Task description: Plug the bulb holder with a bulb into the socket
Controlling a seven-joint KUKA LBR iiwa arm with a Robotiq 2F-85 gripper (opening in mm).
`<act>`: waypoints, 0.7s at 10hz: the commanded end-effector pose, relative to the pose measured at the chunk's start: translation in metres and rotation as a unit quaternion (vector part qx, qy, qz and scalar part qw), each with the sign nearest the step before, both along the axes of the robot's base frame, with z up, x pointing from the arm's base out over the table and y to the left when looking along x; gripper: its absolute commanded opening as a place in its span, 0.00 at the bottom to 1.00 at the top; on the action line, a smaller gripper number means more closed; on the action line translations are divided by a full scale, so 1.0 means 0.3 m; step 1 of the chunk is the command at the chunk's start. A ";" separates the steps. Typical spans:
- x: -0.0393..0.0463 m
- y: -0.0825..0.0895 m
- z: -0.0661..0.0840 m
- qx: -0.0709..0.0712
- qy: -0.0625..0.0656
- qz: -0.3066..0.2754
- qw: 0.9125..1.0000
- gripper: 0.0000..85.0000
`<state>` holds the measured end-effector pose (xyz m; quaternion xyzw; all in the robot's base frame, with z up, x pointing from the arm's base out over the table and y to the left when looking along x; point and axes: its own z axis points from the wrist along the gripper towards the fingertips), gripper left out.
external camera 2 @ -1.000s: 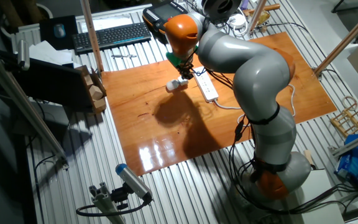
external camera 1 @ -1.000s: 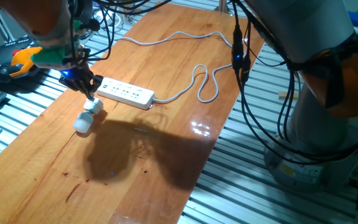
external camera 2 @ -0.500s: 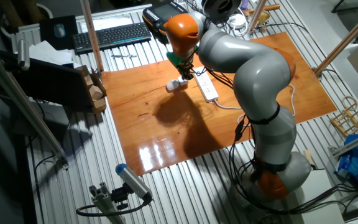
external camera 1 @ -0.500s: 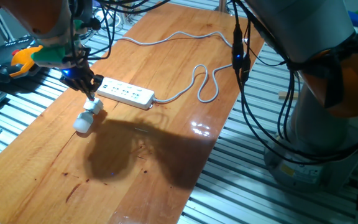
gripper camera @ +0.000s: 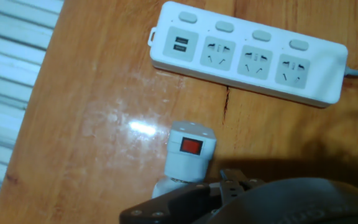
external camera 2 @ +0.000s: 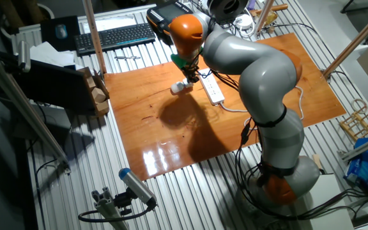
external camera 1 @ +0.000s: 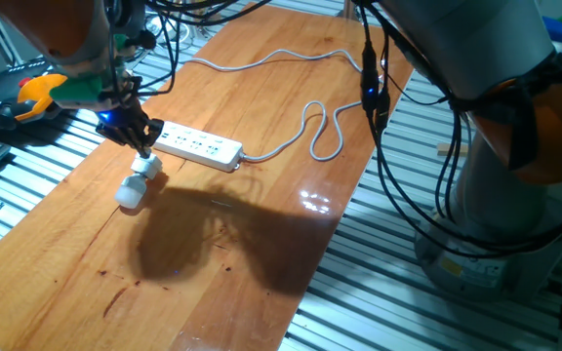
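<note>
The bulb holder (external camera 1: 144, 168) lies on its side on the wooden table, its frosted bulb (external camera 1: 128, 195) pointing towards the table's front edge. In the hand view the holder (gripper camera: 190, 152) shows its red switch (gripper camera: 192, 147) facing up; the bulb end is hidden behind a dark part of my hand. The socket (external camera 1: 198, 146) is a long white strip just beyond the holder, outlets up, and it also shows in the hand view (gripper camera: 247, 56). My gripper (external camera 1: 140, 144) hangs just above the holder's plug end. Its jaws are not clearly visible.
The socket's grey cord (external camera 1: 310, 127) loops across the table to the far side. Black cables (external camera 1: 374, 97) hang off my arm at the right. A keyboard (external camera 2: 114, 35) and an orange tool (external camera 1: 27, 93) lie off the table. The table's left edge (gripper camera: 39, 81) is close by.
</note>
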<state>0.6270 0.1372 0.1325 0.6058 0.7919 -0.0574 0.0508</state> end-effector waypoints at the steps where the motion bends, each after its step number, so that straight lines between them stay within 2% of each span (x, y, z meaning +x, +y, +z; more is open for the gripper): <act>1: 0.001 0.000 0.000 0.001 0.002 -0.022 1.000 0.00; 2: 0.002 -0.001 0.000 0.002 -0.002 -0.033 0.999 0.00; 3: 0.003 -0.002 -0.002 0.003 -0.013 -0.025 1.000 0.00; 4: 0.005 -0.002 -0.004 0.005 -0.032 -0.018 0.999 0.00; 5: 0.007 -0.004 -0.005 -0.001 -0.037 -0.013 0.999 0.00; 6: 0.011 -0.007 -0.007 0.003 -0.048 -0.013 0.999 0.00; 7: 0.015 -0.006 -0.011 0.005 -0.053 -0.021 0.998 0.00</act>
